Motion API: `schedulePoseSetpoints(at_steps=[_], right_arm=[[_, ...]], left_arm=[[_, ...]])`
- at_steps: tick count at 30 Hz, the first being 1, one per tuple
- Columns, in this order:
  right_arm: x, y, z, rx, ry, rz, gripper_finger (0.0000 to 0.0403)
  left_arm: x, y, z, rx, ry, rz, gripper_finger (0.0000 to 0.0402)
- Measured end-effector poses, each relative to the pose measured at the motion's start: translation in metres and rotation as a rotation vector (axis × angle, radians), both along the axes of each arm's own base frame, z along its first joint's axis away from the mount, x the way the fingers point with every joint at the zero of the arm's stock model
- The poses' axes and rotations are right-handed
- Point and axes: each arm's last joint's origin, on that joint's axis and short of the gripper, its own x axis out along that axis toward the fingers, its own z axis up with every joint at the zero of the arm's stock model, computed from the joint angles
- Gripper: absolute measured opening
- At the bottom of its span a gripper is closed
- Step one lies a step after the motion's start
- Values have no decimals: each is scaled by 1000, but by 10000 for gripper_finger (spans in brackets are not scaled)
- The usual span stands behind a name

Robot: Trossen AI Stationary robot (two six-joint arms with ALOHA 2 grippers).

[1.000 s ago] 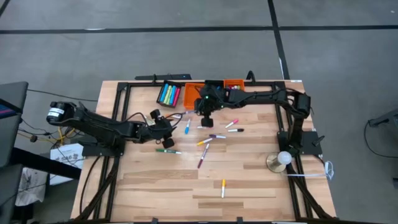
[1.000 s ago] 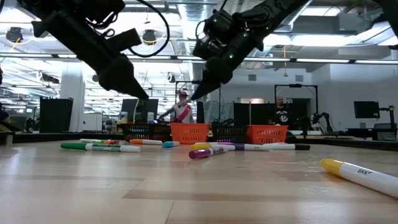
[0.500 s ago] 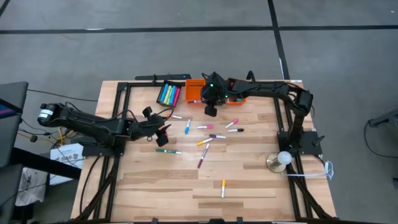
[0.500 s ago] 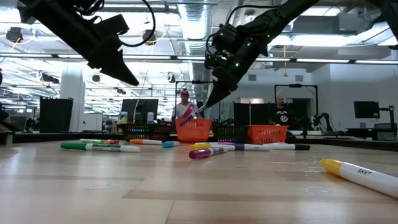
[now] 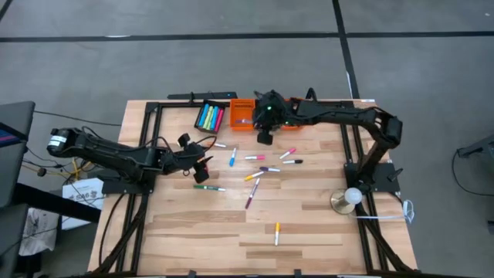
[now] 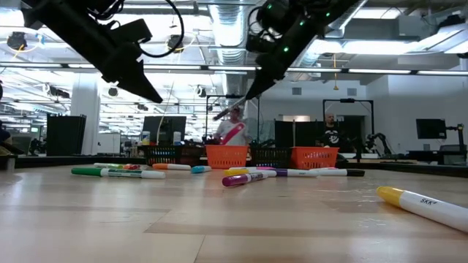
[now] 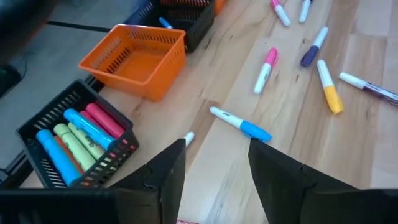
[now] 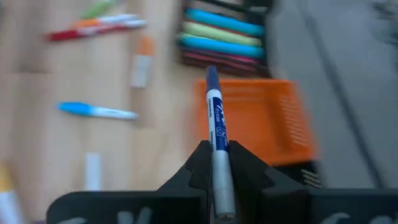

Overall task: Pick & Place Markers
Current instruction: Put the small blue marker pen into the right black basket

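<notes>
Partly done: black bin (image 5: 209, 116) holds several markers; right gripper (image 8: 214, 163) clamps blue marker (image 8: 215, 124) near orange bin (image 5: 241, 114); left gripper (image 7: 214, 165) spread, empty; roughly ten loose markers (image 5: 255, 175) remain on table (image 5: 309, 232).

held marker's (image 8: 216, 127) lower end hidden

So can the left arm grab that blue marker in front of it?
Probably yes. The left gripper is open, and the blue marker lies alone on bare table ahead of its fingers.

Coloured markers (image 5: 255, 174) lie scattered flat across the bench (image 5: 309, 224); one blue-capped marker (image 8: 216, 134) points upward, gripped above the orange bin (image 8: 261, 124).
</notes>
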Motion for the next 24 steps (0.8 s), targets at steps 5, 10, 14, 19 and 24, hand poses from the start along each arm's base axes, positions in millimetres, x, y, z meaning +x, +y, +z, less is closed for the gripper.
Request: schedulePoseSetpoints(at_steps=[5,10,14,19,24], right_arm=[[-28,-21,22,-49,-3,-164,22],[-58,-50,8,-32,-51,-309,22],[-79,-68,-26,4,-99,-437,22],[-84,-77,-55,76,-128,-503,36],[-74,-72,-69,106,-110,-501,52]], left_arm=[[-1,0,-1,-8,9,-7,173],[-1,0,-1,-17,10,1,173],[-1,0,-1,-18,9,1,173],[-1,0,-1,-18,9,2,173],[-1,0,-1,-18,9,4,173]])
